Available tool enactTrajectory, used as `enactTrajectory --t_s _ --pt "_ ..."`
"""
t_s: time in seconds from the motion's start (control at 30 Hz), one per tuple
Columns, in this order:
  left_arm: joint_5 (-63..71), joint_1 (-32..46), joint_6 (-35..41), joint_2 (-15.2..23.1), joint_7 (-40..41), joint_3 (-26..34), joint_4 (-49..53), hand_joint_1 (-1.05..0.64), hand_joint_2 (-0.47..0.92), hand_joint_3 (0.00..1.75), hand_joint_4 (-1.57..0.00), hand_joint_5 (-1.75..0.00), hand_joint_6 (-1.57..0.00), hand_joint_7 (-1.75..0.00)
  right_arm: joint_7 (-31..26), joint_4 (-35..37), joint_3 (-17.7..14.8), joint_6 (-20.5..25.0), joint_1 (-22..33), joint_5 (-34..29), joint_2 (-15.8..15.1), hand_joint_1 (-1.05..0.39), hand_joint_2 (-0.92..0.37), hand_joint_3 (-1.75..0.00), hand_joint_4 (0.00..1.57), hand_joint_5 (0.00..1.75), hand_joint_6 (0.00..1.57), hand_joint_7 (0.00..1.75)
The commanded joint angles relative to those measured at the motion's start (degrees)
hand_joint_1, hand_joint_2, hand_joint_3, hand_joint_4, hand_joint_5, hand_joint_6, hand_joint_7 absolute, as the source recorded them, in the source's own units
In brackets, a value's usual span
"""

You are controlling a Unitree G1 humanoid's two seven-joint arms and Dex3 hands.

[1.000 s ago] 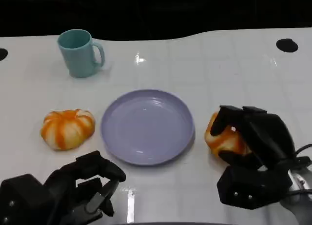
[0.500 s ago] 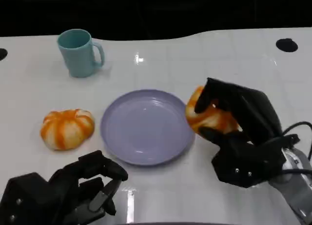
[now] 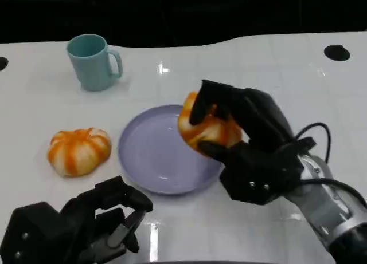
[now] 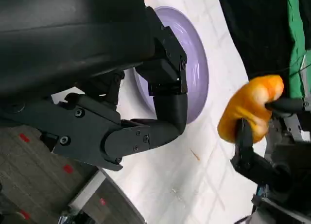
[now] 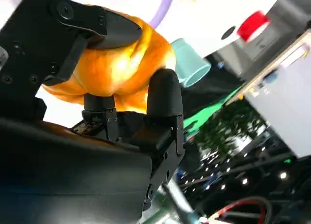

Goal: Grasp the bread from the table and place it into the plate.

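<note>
Glossy white table (image 3: 258, 63) against black backdrop, green cloth (image 4: 295, 34) at its edge, grey floor (image 4: 29, 185) beneath.

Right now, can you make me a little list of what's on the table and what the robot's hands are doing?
right hand: holds a bread in its fingers, lifted over the plate's edge
left hand: near the table's front edge, holds nothing
plate: purple, nothing lying on it
other bread: on the table, left of the plate
mug: teal, upright, far left

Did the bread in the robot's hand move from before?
Yes. The bread, held by the right hand, has gone from the table right of the plate up and leftward, and now sits over the plate's right rim.
</note>
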Motion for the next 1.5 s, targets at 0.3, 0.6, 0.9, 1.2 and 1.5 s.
enactTrajectory --t_s 0.3,0.6,0.9,1.2,1.5 --pt "0.1 1.4 -0.9 0.0 0.3 -0.1 -0.8 -0.38 0.88 0.55 -0.67 -1.75 -0.65 -1.35 0.0 16.9 1.1 -1.6 -8.1 1.3 5.4 -0.08 -0.29 -1.45 0.87 1.75 0.77 1.48" --pt "0.2 1.8 -0.8 -0.3 0.4 -0.3 -1.2 -0.39 0.88 0.56 -0.68 -1.75 -0.65 -1.35 14.7 13.6 4.0 9.9 -9.4 0.1 3.2 -0.43 -0.9 -0.24 0.08 0.44 0.35 0.06" --pt "1.3 2.3 -1.2 -0.3 0.9 -1.1 -1.6 -0.38 0.88 0.57 -0.67 -1.75 -0.64 -1.34 23.1 4.4 5.2 15.7 -5.6 0.8 -0.1 -0.67 -0.92 -0.35 0.01 0.09 0.15 0.0" --pt "1.3 2.0 -0.7 -0.9 1.2 -1.1 -1.4 -0.38 0.87 0.59 -0.65 -1.75 -0.63 -1.34 26.4 -10.2 2.5 15.8 2.5 5.6 -4.5 -0.65 -0.92 -0.38 0.12 0.18 0.21 0.03" --pt "0.7 1.5 -0.8 -0.9 0.8 -0.4 -0.3 -0.38 0.87 0.59 -0.66 -1.75 -0.63 -1.35 25.7 -24.9 -2.2 15.0 15.1 11.3 -7.0 -0.54 -0.92 -0.27 0.37 0.39 0.39 0.11"
